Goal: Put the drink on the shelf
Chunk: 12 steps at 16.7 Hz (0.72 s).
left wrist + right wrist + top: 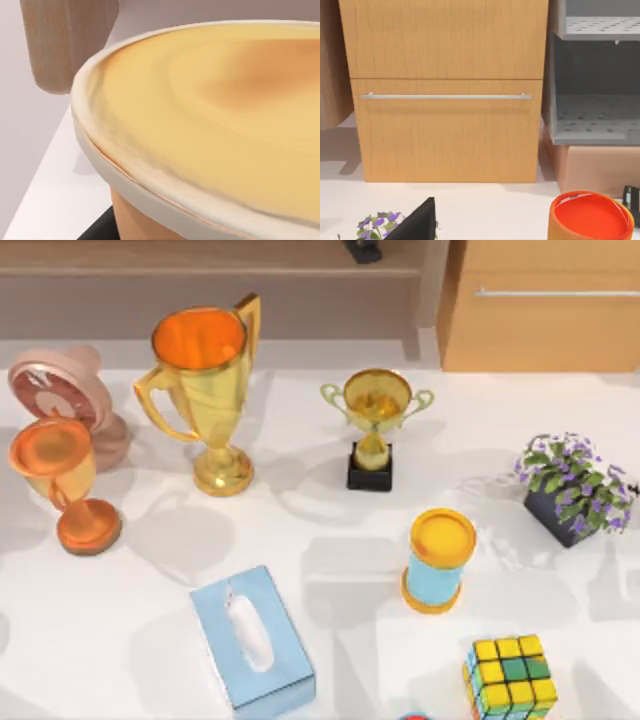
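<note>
The drink (210, 125) looms close in the left wrist view, a peach-orange round container with a pale cream rim. A dark part of my left gripper (95, 231) touches its lower side. Just behind the drink stands the shelf's wooden upright post (65, 45). In the top view the long light-brown shelf (200, 270) runs along the back of the table, ending at its post (432, 290). A small dark object (362, 250) sits at the shelf's far edge. A dark part of my right gripper (420, 222) faces the drawer cabinet from the right of the table.
A wooden drawer cabinet (545, 330) stands right of the shelf. On the table are a big gold trophy (205, 390), a small gold trophy (373, 425), an orange goblet (62, 485), a pink fan (60, 390), a tissue box (250, 635), a light-blue cylinder (437, 560), a colour cube (510, 675) and a flowerpot (572, 485).
</note>
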Available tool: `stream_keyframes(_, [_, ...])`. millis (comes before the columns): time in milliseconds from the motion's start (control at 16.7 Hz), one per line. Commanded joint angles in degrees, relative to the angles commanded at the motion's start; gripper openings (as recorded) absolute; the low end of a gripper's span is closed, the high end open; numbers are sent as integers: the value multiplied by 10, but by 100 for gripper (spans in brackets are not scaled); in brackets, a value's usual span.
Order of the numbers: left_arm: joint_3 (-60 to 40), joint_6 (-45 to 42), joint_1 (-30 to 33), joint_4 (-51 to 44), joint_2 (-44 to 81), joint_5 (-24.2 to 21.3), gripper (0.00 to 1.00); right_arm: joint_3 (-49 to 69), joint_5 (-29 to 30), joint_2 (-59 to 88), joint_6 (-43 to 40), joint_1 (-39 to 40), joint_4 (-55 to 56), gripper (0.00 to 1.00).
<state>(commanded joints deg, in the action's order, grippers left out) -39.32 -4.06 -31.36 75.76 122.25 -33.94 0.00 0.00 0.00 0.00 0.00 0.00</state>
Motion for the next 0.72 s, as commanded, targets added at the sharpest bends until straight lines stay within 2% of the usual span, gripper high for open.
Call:
stream_keyframes(480, [0, -1, 0, -22, -21, 0, 0, 0, 0, 0, 0, 0, 0, 100])
stream_keyframes(720, [-36, -2, 14, -24, -64, 29, 0, 0, 0, 0, 0, 0, 0, 100])
